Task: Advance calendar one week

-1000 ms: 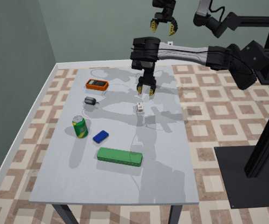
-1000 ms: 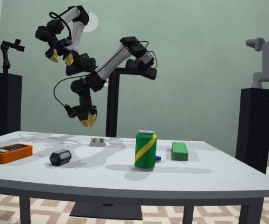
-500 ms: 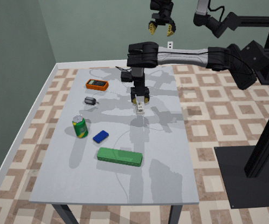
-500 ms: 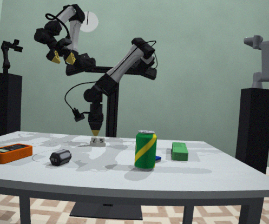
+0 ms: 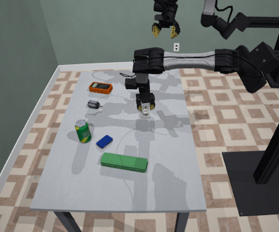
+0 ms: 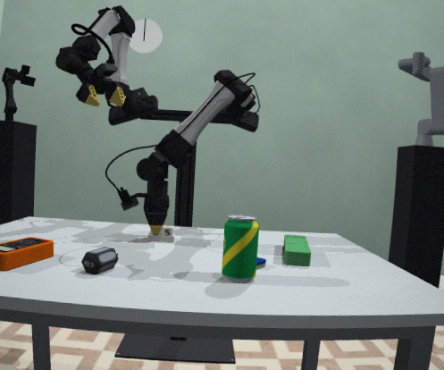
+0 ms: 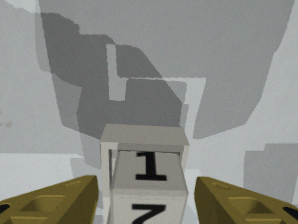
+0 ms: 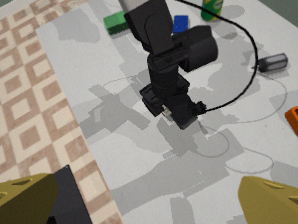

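While reaching down to the tray (image 5: 145,116) (image 6: 162,239) (image 7: 145,135) on the worktop (image 5: 113,190) (image 6: 176,297) with the left end effector (image 5: 146,107) (image 6: 155,231) (image 7: 146,184), spreads its fingers partway, one on each side of a numbered cube (image 7: 150,172) in the tray, gripping nothing. Shows a 1 on that cube. Holds the right end effector (image 5: 164,32) (image 6: 104,96) (image 8: 147,183) wide open, empty, high above the tray.

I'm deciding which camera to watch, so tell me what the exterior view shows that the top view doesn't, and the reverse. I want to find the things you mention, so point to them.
Only exterior: the round wall clock (image 6: 154,37) and the gray arm (image 6: 440,98) on the right-hand pedestal.

Only top: the wall outlet (image 5: 176,46).

Both: left gripper (image 5: 146,107) (image 6: 155,231) (image 7: 146,185) (image 8: 167,111), right gripper (image 5: 164,32) (image 6: 104,98) (image 8: 148,180), calendar (image 5: 145,113) (image 6: 167,238) (image 7: 145,135) (image 8: 166,113), multimeter (image 5: 100,91) (image 6: 15,257) (image 8: 294,120), green-and-yellow can (image 5: 83,133) (image 6: 240,250) (image 8: 212,9), blue item (image 5: 104,141) (image 6: 261,261) (image 8: 180,24), green case (image 5: 124,163) (image 6: 297,251) (image 8: 116,23) and small dark device (image 5: 93,104) (image 6: 100,260) (image 8: 273,62).
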Motion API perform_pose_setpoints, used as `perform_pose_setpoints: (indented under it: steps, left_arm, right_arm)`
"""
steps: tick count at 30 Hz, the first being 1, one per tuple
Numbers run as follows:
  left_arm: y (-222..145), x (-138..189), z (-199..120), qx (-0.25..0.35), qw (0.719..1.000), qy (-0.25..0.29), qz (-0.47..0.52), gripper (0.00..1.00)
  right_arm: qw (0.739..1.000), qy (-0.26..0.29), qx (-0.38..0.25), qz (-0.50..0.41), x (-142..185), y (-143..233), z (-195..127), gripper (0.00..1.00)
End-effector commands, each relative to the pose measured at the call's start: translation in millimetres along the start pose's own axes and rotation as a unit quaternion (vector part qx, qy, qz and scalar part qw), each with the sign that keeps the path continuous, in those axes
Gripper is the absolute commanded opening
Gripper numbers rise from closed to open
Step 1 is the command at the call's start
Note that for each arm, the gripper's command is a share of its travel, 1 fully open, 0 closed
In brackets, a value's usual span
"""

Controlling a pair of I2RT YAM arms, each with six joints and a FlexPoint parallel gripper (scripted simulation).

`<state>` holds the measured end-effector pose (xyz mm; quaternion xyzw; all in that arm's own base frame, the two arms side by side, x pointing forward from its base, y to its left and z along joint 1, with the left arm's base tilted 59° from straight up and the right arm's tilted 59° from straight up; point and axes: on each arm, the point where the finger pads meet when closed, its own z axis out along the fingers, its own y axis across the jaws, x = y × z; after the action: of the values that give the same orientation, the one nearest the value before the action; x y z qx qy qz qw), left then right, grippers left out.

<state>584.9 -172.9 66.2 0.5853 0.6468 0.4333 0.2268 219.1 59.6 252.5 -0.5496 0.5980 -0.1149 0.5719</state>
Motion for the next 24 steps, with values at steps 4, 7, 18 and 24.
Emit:
perform_pose_setpoints:
  steps: [4, 7, 18, 24]
  left_arm:
    - [24, 3, -11, -0.022, 1.0, -0.012, -0.017, 0.42]
    - [24, 3, -11, -0.022, 1.0, -0.012, -0.017, 0.33]
    - [19, -5, -26, -0.02, 1.0, -0.014, -0.013, 0.2]
    - [13, -5, -65, -0.016, 1.0, -0.012, -0.008, 0.2]
  right_arm:
    - [1.0, 0.0, 0.013, -0.01, -6, -12, -2, 1.0]
    - [1.0, 0.0, 0.012, -0.01, -5, -11, -2, 1.0]
    - [1.0, -0.001, 0.009, -0.008, -4, -6, -2, 1.0]
    - [1.0, -0.001, 0.009, -0.008, -4, -6, -2, 1.0]
